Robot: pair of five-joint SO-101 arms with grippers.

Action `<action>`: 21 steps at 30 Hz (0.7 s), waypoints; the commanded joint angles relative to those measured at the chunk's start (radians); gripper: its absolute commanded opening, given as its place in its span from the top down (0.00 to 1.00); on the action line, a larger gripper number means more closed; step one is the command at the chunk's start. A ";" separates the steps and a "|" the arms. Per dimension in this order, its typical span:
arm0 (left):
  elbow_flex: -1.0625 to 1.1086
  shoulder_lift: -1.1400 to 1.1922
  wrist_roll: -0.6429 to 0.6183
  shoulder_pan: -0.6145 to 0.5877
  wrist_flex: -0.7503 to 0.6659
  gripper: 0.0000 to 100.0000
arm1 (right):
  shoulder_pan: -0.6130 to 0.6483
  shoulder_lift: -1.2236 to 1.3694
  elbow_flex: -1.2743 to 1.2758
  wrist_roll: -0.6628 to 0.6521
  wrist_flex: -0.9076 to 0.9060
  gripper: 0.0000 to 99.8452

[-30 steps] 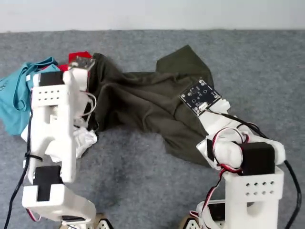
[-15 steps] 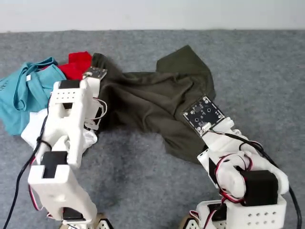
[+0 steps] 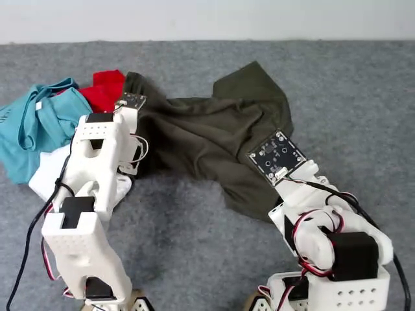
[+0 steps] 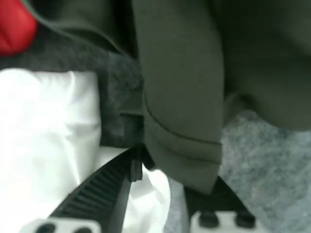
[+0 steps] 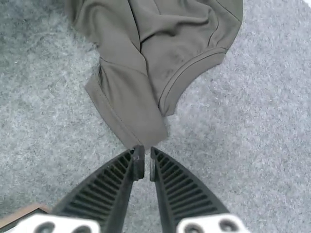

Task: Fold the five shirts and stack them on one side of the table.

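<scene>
A dark olive shirt (image 3: 207, 133) lies crumpled across the middle of the grey table. In the left wrist view my left gripper (image 4: 175, 171) is open, and a hemmed edge of the olive shirt (image 4: 184, 97) lies between its fingers, next to the white shirt (image 4: 48, 136). From above, the left arm (image 3: 97, 149) stands over the shirt's left edge. My right gripper (image 5: 145, 162) is shut. Its tips hang well above the table, in line with the near corner of the olive shirt (image 5: 146, 58), and no cloth is pinched. The right arm (image 3: 277, 155) is over the shirt's near right part.
A teal shirt (image 3: 32, 126), a red shirt (image 3: 104, 87) and a white shirt (image 3: 52, 172) are heaped at the left, partly under the left arm. Bare grey carpet (image 3: 188, 246) stretches between the arms and on the far right (image 3: 363, 110).
The left arm has lowered and swung a little right, uncovering the red shirt. The right gripper has barely moved. The olive shirt has barely shifted.
</scene>
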State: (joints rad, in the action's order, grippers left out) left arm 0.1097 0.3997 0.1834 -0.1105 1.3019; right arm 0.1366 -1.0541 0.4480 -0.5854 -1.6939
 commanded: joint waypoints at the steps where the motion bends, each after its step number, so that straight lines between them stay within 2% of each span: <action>1: -0.035 -0.006 -0.014 0.009 -0.011 0.89 | -0.004 -0.002 -0.005 0.011 0.010 0.96; 8: -0.035 -0.006 -0.014 0.014 -0.011 0.95 | -0.004 -0.002 -0.005 0.011 0.007 0.96; 17: -0.039 -0.009 -0.014 0.123 -0.005 0.97 | -0.004 -0.005 -0.003 0.008 0.005 0.96; 21: -0.039 -0.015 -0.012 0.127 -0.003 0.99 | -0.004 -0.010 0.057 0.005 0.007 0.96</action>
State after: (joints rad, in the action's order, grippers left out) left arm 0.1097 0.3997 0.1788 0.0153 1.3019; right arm 0.1366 -1.0618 0.4757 -0.5854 -1.6939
